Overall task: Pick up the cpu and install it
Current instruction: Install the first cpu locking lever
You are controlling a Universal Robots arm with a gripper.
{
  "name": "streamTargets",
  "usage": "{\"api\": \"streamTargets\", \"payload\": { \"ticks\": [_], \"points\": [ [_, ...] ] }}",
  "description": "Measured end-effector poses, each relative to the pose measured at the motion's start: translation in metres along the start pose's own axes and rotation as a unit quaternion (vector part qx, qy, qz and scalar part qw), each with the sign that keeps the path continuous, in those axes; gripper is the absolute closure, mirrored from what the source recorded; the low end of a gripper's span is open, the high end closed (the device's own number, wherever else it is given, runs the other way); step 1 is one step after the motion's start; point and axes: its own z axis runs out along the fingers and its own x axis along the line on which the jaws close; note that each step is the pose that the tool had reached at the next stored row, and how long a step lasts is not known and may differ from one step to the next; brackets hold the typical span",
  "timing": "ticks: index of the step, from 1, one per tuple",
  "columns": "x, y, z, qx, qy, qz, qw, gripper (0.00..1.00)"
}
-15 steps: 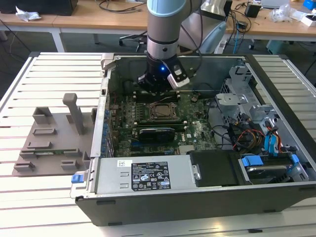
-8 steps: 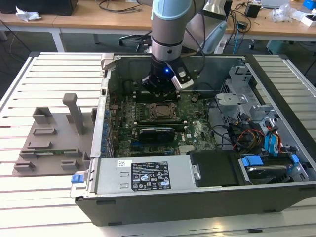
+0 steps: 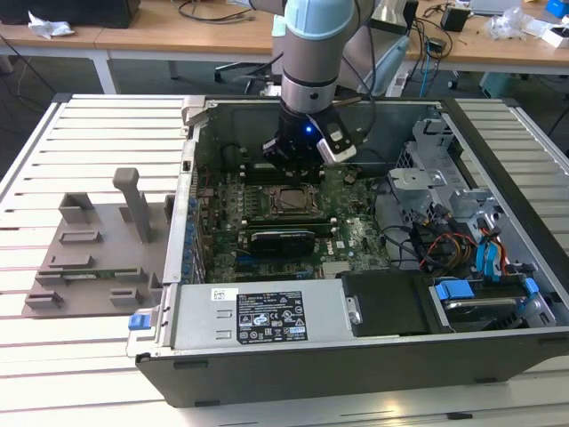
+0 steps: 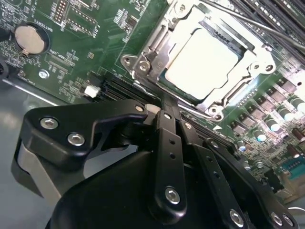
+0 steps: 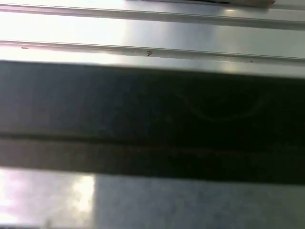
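In the exterior view, the arm reaches down into the open computer case [image 3: 373,356] lying on a slatted white table [image 3: 80,124]. The claw [image 3: 292,158] hangs low over the green motherboard [image 3: 347,233], at the far edge of the socket frame [image 3: 294,201]. The cpu sits just in front of the claw, inside that frame, though from this camera it reads only as a dark square and I cannot make out its top plate. A grey plastic fixture [image 3: 98,245] lies on the table well off to the exterior view's left, outside the case.

In the second wrist view, the claw's black linkages [image 4: 167,157] fill the foreground and its fingers draw together to a narrow tip just short of the frame's metal edge. The fingers appear clenched, with nothing between them. Directly beyond the tip, the cpu [image 4: 202,59] lies flat in the socket, its pale metal top showing, apart from the claw. A round coin battery [image 4: 29,39] sits on the board off to the side.

In the first wrist view, a dark band [image 5: 152,119] crosses between pale metal surfaces [image 5: 152,28].
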Motion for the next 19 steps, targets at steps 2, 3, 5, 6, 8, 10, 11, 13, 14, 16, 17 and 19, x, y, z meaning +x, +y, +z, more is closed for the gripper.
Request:
{"api": "streamTargets", "payload": {
  "ticks": [2, 3, 5, 6, 8, 10, 11, 13, 14, 16, 17, 19],
  "points": [
    [-0.0017, -0.0009, 0.0003, 0.0, 0.0001, 0.0, 1.0, 0.89],
    [-0.0026, -0.0016, 0.0006, 0.0001, 0.0001, 0.0, 1.0, 0.89],
    [-0.0038, -0.0024, 0.0019, 0.0004, 0.0005, 0.0, 1.0, 0.89],
    [-0.0046, -0.0026, 0.003, 0.0004, 0.0007, 0.0, 1.0, 0.89],
    [-0.0063, -0.0025, 0.0046, -0.0001, 0.0006, -0.001, 1.0, 0.89],
    [-0.007, -0.0102, -0.0068, 0.0346, 0.0031, -0.005, 0.9994, 0.89],
    [-0.0067, -0.0155, -0.0182, 0.0418, 0.0036, -0.005, 0.9991, 0.89],
    [-0.0067, -0.0148, -0.0289, 0.0432, 0.0037, -0.005, 0.999, 0.89],
    [-0.0067, -0.0146, -0.0318, 0.0435, 0.0037, -0.005, 0.999, 0.89],
    [-0.0067, -0.0142, -0.0375, 0.044, 0.0037, -0.005, 0.999, 0.89],
    [-0.0067, -0.0141, -0.0393, 0.0442, 0.0037, -0.005, 0.999, 0.89],
    [-0.0067, -0.0137, -0.045, 0.0447, 0.0037, -0.005, 0.999, 0.89]
  ]
}}
